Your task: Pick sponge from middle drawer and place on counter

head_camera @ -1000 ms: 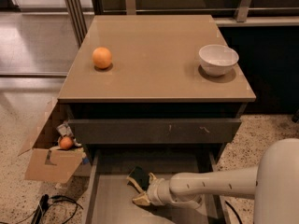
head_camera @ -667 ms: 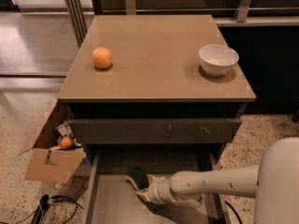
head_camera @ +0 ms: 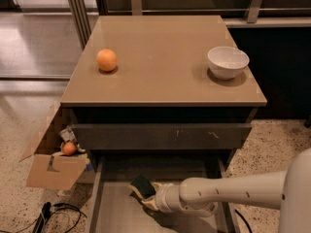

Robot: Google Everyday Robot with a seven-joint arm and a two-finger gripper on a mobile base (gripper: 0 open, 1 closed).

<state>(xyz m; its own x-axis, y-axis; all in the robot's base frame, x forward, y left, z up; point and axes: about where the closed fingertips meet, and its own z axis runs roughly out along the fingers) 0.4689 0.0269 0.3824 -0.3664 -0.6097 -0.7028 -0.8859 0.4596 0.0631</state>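
Grasp step in hand. Small dark green scouring sponge [head_camera: 143, 184] sits toward the back of the wide, shallow grey-brown middle drawer [head_camera: 114, 212], which stands pulled out. Claw [head_camera: 145, 197] is right at the sponge; it has closed on it. White arm [head_camera: 228, 193] reaches in low from the right, nearly level. Next, as I judge it: confirm grip, lift straight out, carry up onto the glossy tan-beige desk [head_camera: 165, 76].

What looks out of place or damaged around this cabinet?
Mostly tidy. The closed drawer front has pale scratches near its right end, and an open cardboard box of clutter sits on the floor left of it. The pincer is down in the open middle drawer at the sponge.
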